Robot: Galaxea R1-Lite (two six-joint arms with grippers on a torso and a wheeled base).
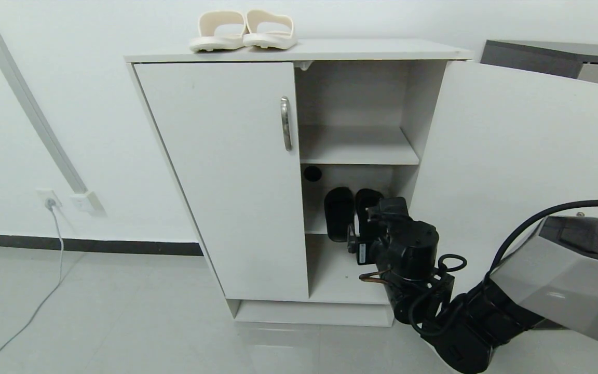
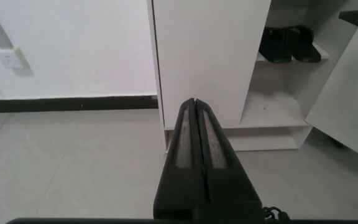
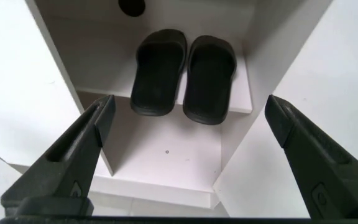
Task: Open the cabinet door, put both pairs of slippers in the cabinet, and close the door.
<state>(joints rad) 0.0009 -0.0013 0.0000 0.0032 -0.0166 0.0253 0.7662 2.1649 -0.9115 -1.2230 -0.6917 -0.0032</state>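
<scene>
Ahead of your right claw (image 3: pixel 188 106): black slippers (image 3: pixel 157 71) lie side by side on the lower shelf (image 3: pixel 242 87), just beyond the fingertips and untouched.
Right claw state: jaws spread wide, nothing between them.
Left claw (image 2: pixel 194 106): fingers pressed together, empty, low and well back from the cabinet (image 1: pixel 299 50).
Doors: right door (image 1: pixel 512 156) stands open beside the right claw; left door (image 1: pixel 221 176) is closed.
High above the right claw: cream slippers (image 1: pixel 269 31) sit on the cabinet top, touching each other, well apart from it.
Cream pair, axis: long axes run front to back; heels appear to face you, toes toward the wall.
Black pair, axis: the same, heels toward the claw.
Handling (judgement): probably light, soft moulded foam; the straps will give and the smooth skin may slip.
Hold (judgement): pinch the two adjoining inner edges near the heels so both lift together.
Remaining: cream pair in, then shut the right door.
</scene>
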